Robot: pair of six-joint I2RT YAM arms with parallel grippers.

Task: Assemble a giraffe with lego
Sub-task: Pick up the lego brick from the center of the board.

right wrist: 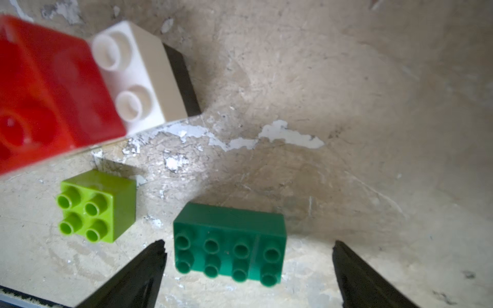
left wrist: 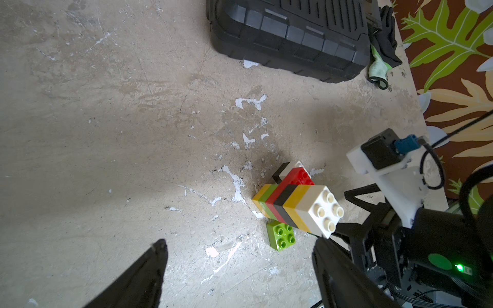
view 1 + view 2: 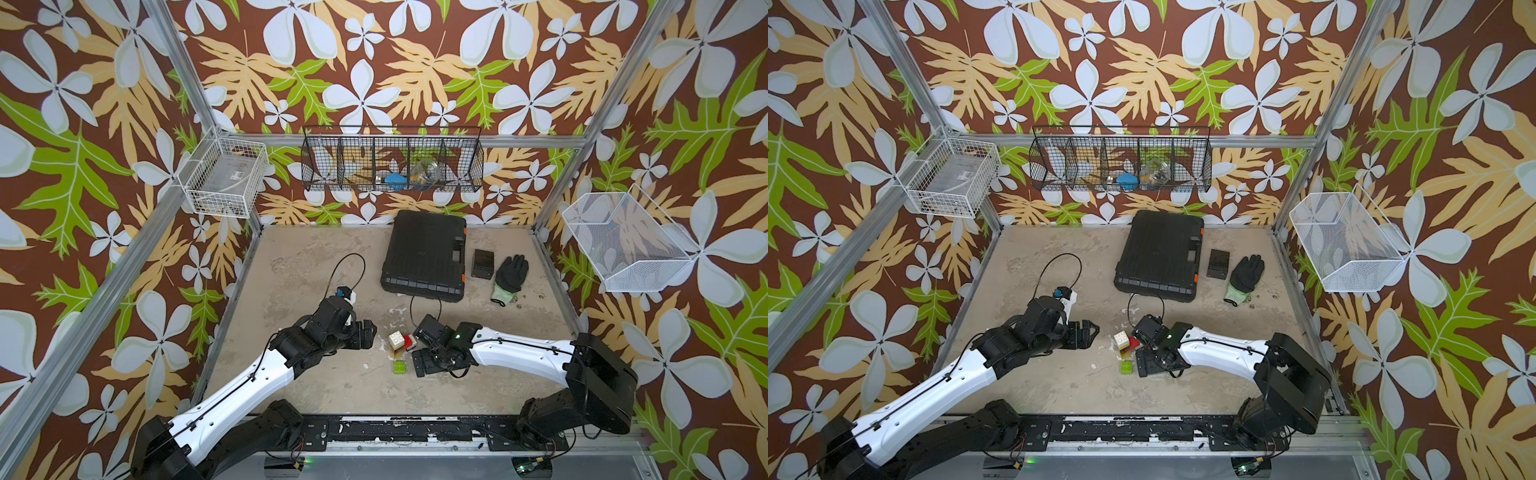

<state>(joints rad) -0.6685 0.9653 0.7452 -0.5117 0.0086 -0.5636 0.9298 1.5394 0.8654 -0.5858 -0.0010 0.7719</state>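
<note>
The left jaws stand wide apart and hold nothing. The left arm carries them just beside the giraffe, on its left side, without touching it.

The giraffe stands upright near the front middle of the tabletop and is only partly built. The left wrist view shows one leg of a yellow and a lime green layer. Above it lies the long red body, and on the body the neck has a black, a yellow and a white layer. The top white brick shows four free studs. At the other end of the body, a white brick on a black one makes the second leg.

What is left, as I judge it, is two loose bricks. The lime green brick lies studs up just in front of the giraffe. The dark green brick, probably the head, lies near it on the side of the right arm.

The right jaws are also wide apart, and in the right wrist view this brick lies between their tips. Whether they touch it I cannot tell, because in both top views the arm hides it.

Around the work there is a white basket on the left wall, a black basket at the back, a black case, a small black box, a glove, and another white basket on the right wall. All are well apart from the bricks. The real risk is the closeness: both arms meet at the tall narrow figure, and a careless move may push it over.
</note>
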